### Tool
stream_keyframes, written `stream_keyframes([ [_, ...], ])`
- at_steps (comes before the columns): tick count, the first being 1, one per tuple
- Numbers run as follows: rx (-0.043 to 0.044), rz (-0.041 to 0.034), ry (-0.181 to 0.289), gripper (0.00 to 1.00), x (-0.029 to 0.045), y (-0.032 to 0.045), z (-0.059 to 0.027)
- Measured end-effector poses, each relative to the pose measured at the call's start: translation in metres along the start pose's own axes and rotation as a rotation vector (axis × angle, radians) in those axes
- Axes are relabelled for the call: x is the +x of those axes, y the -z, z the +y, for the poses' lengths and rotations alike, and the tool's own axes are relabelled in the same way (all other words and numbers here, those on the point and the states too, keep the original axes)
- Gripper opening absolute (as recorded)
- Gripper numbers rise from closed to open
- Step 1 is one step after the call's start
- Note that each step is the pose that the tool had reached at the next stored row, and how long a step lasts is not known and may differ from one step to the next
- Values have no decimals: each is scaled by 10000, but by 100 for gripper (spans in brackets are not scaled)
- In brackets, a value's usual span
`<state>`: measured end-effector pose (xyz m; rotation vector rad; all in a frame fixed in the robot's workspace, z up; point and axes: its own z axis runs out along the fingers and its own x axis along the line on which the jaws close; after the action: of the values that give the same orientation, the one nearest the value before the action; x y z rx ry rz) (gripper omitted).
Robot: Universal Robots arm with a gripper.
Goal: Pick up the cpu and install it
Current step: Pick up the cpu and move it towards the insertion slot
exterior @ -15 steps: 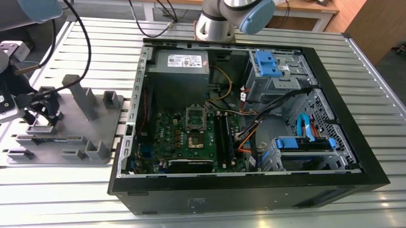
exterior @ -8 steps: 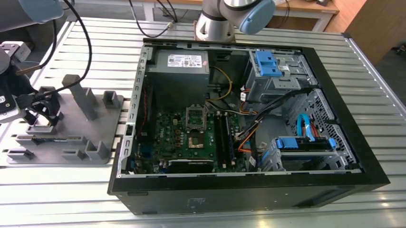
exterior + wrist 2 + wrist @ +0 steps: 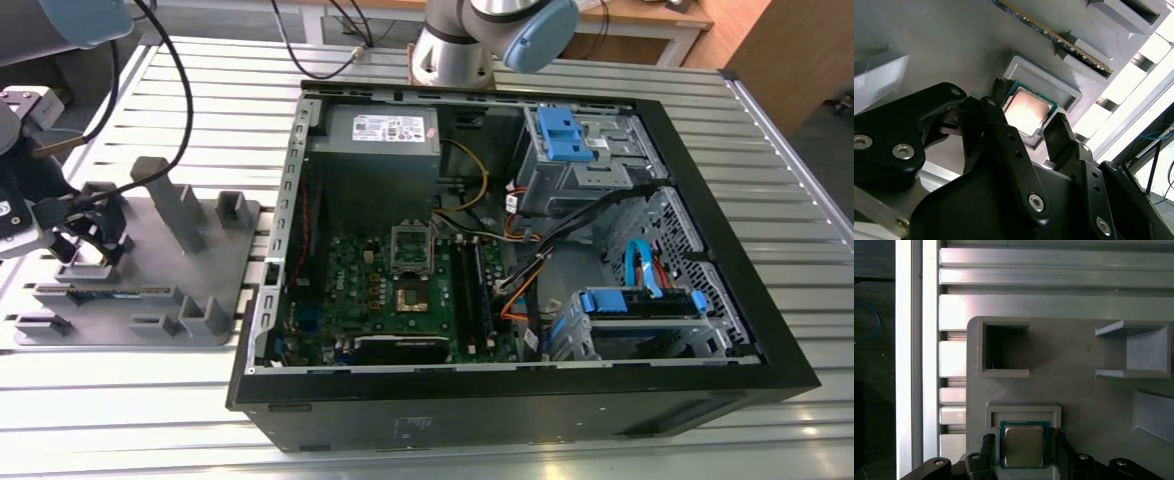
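The cpu (image 3: 1024, 446), a small square chip with a shiny metal top and a green rim, lies flat in a shallow square pocket of the grey fixture block (image 3: 1079, 385). In both wrist views my gripper (image 3: 1024, 440) is down over it, one black finger on each side of the chip with a thin gap at each edge. The cpu (image 3: 1026, 112) still sits in its pocket. The exterior view has my gripper (image 3: 83, 258) at its left, low over the fixture (image 3: 134, 300). Inside the open computer case, the motherboard's socket (image 3: 407, 290) sits with its silver bracket (image 3: 411, 240) raised.
The open black computer case (image 3: 534, 400) fills the middle of the slatted metal table (image 3: 774, 150), with cables, blue drive cages and a power supply inside. Tall grey posts (image 3: 174, 210) stand on the fixture beside my gripper. A memory stick (image 3: 1054, 35) rests in a fixture slot.
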<state>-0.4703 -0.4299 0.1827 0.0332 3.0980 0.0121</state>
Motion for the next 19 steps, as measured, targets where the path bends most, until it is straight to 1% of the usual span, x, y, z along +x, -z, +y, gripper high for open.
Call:
stream_keyframes([
  [4, 0, 0, 0, 58, 0, 1, 0],
  [5, 0, 1, -1, 51, 0, 2, 0],
  [6, 1, 1, 0, 51, 0, 3, 0],
  [7, 0, 1, 0, 47, 0, 3, 0],
  [15, 0, 0, 0, 47, 0, 4, 0],
  [19, 0, 0, 0, 47, -1, 37, 0],
])
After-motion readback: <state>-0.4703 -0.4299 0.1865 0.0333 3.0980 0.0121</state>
